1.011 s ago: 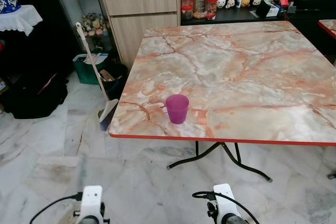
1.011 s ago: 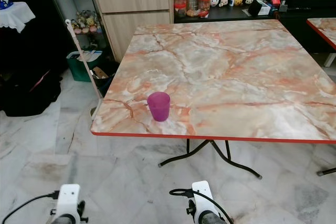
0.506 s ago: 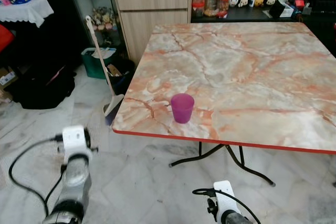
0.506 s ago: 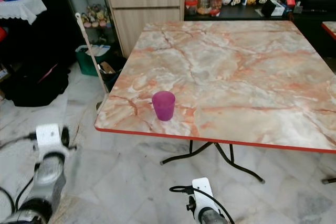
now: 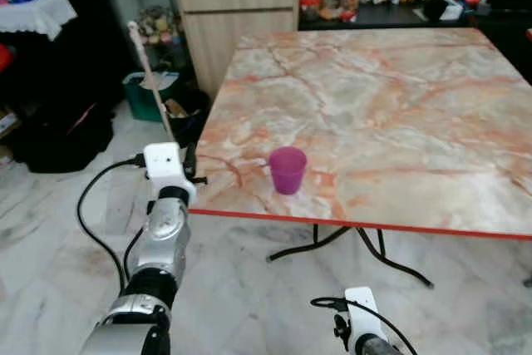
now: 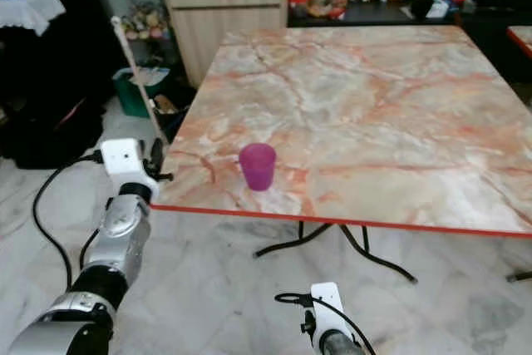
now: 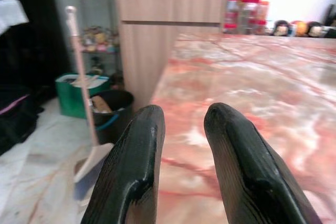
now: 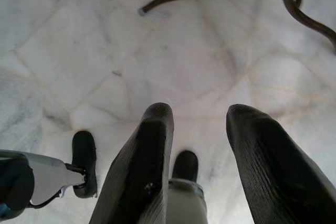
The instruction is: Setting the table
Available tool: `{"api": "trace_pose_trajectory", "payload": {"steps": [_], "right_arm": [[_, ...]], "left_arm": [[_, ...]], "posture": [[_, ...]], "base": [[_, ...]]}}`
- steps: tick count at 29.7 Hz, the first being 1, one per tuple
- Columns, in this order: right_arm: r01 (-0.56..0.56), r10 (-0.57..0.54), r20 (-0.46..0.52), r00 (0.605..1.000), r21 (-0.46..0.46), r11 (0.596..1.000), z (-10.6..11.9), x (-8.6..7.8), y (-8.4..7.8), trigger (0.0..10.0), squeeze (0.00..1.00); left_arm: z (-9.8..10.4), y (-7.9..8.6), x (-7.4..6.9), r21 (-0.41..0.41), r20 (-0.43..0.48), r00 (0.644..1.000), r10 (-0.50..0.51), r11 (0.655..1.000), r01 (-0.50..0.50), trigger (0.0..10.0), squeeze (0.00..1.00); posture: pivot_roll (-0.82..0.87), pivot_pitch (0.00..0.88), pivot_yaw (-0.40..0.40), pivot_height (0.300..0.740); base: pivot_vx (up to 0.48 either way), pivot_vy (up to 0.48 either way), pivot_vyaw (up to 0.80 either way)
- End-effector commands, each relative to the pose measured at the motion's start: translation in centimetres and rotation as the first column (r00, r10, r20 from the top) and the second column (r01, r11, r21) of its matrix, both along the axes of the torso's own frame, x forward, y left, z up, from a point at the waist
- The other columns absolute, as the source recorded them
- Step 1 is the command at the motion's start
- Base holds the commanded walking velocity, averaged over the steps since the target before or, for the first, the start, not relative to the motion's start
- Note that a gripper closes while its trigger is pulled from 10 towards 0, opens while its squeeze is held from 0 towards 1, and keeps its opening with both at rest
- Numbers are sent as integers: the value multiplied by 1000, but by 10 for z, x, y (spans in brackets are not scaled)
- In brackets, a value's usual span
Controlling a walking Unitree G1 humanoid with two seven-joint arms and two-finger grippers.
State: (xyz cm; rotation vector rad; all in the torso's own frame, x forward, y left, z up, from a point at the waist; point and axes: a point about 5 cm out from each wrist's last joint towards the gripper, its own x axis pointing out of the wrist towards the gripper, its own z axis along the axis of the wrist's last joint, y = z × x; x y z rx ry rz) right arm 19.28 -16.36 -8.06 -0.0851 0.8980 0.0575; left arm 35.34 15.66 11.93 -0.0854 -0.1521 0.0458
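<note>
Left gripper [image 7: 181,166] raised at the near left corner of the marble table [image 5: 399,97], fingers parted, holding nothing. Purple plastic cup [image 5: 287,170] upright near the table's front edge, ahead and right of that gripper, apart from it. Right gripper [image 8: 197,166] hanging over floor tiles [image 8: 173,51], fingers spread, holding nothing.

A purple cup [image 5: 288,170] stands on the marble table [image 5: 399,97].

A pale marble floor [image 5: 50,230] runs to a wooden cabinet [image 5: 237,10] beside dark shelving [image 5: 125,14].
</note>
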Motion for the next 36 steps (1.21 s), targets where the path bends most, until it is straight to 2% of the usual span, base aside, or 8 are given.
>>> {"api": "trace_pose_trajectory", "payload": {"steps": [1, 12, 22, 26, 36], "right_arm": [[3, -3, 2, 1000, 7, 1000, 0, 0, 1, 10000, 0], [-21, 21, 0, 1000, 11, 1000, 0, 0, 3, 10000, 0], [-26, 26, 5, 1000, 11, 1000, 1, 3, 4, 10000, 0], [-35, 35, -12, 999, -13, 999, 0, 0, 2, 10000, 0], [-20, 20, -23, 1000, 9, 1000, -1, -1, 5, 10000, 0]], "left_arm": [[1, -2, 1, 6, -3, 1000, -15, 1000, 15, 10000, 0], [-1, -9, 2, -52, -29, 996, -81, 995, 80, 10000, 0], [9, -11, 6, -63, 3, 996, -87, 994, 87, 10000, 0], [14, -10, 7, -64, 20, 997, -79, 995, 81, 10000, 0], [14, -9, 7, -68, 20, 997, -78, 995, 79, 10000, 0]], "posture": [[-121, 0, 78, 740], [-125, 0, 78, 740], [-118, 0, 72, 740], [-109, 0, 66, 740], [-107, 0, 70, 740]], "base": [[0, 0, -531], [0, 0, -503], [0, 0, -501], [308, 0, -122], [343, 0, -104]]}}
